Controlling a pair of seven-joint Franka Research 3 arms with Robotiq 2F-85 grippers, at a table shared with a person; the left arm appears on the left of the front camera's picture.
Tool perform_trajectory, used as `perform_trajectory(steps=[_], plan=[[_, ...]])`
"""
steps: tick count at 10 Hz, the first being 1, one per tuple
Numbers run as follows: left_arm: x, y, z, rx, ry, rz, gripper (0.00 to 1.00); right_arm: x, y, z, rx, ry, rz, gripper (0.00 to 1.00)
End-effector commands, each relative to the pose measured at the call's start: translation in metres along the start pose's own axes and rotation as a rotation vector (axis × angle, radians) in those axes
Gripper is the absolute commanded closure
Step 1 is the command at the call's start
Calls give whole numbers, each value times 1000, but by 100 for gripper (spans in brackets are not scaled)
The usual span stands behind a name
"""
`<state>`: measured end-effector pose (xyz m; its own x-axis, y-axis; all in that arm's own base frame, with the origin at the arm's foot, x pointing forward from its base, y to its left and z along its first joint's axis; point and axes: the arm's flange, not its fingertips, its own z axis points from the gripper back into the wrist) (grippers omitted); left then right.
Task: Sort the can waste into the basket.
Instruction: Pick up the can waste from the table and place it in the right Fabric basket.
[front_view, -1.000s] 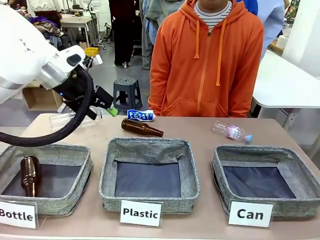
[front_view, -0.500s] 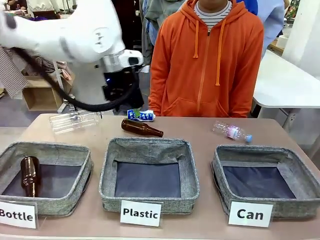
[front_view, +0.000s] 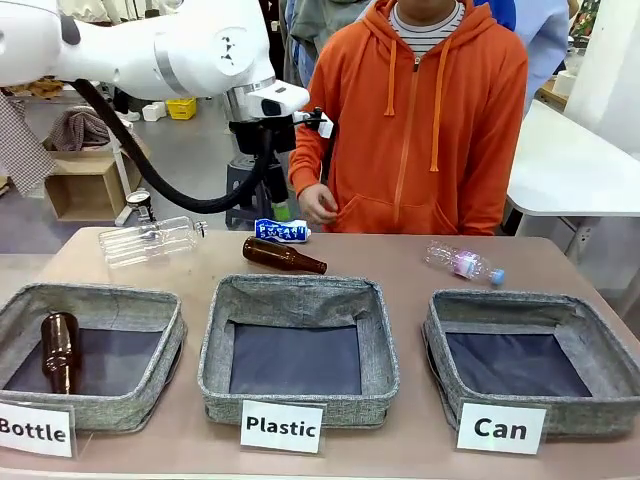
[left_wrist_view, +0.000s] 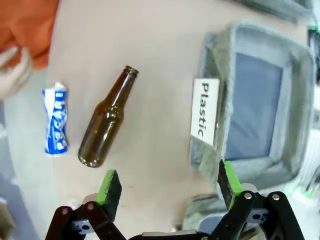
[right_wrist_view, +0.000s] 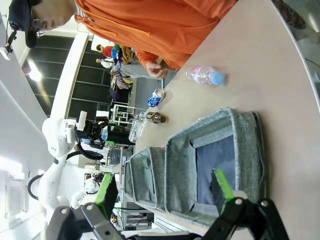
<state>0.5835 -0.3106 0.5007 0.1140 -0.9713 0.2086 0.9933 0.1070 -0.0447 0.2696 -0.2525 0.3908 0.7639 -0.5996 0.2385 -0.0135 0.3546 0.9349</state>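
Front view: the white left arm (front_view: 190, 50) hangs high over the far left of the beige table (front_view: 400, 275), probably lining up on the crushed blue metal can with white lettering (front_view: 281, 231). That can lies at the far edge, just behind a brown glass bottle on its side (front_view: 283, 256). The square grey fabric basket signed "Can" (front_view: 520, 300) sits at the near right, well apart from the can, so a carry across is likely needed. A person in an orange hoodie (front_view: 420, 130) stands opposite, one hand (front_view: 318, 203) near the can. Behind are a grey stool (front_view: 250, 180) and other work tables.

Left wrist view: the left gripper (left_wrist_view: 168, 184) looks down with jaws spread and nothing between them, the can lying off to one side.

Right wrist view: the right gripper (right_wrist_view: 163, 186) is spread and empty, hovering beside the "Can" basket.
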Motion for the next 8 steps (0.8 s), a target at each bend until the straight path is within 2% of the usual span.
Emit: perform_trajectory(steps=[1,2,4,6,7,8], plan=[[-28,-3,16,-56,-14,-86,0,3,0,-1,25,-20,25,0],[-46,-12,31,-98,2,-115,0,3,0,-1,25,-20,25,0],[-115,-42,95,-103,-113,-192,0,3,0,-1,25,-20,25,0],[-224,-86,154,-114,-306,-256,0,3,0,-1,25,-20,25,0],[-275,-103,172,-94,-389,-226,0,3,0,-1,25,-20,25,0],[-325,-113,189,-83,-485,-141,0,3,0,-1,25,-20,25,0]])
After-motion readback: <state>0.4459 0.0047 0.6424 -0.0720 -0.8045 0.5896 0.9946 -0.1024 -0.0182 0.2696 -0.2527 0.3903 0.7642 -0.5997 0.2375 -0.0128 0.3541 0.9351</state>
